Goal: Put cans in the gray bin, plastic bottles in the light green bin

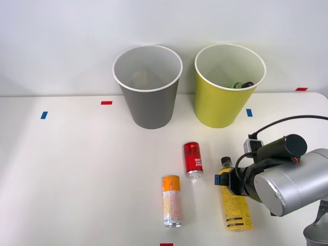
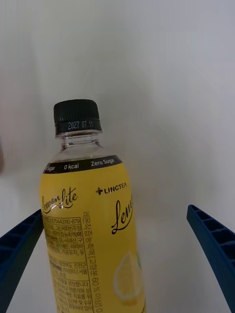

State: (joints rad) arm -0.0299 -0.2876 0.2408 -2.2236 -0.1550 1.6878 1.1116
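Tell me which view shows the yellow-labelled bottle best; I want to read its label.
The right wrist view: the yellow-labelled bottle is close up, its black cap and lettering legible, between the open right gripper fingers. The front view shows it lying on the table, partly hidden by the arm.

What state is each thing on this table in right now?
Yellow-labelled bottle: lying flat, capped, between the open fingers, not gripped.
Right gripper: open.
Red can: lying on the table.
Orange-topped can: lying on the table.
Gray bin: upright, contents unclear.
Light green bin: upright, dark green bottle inside.
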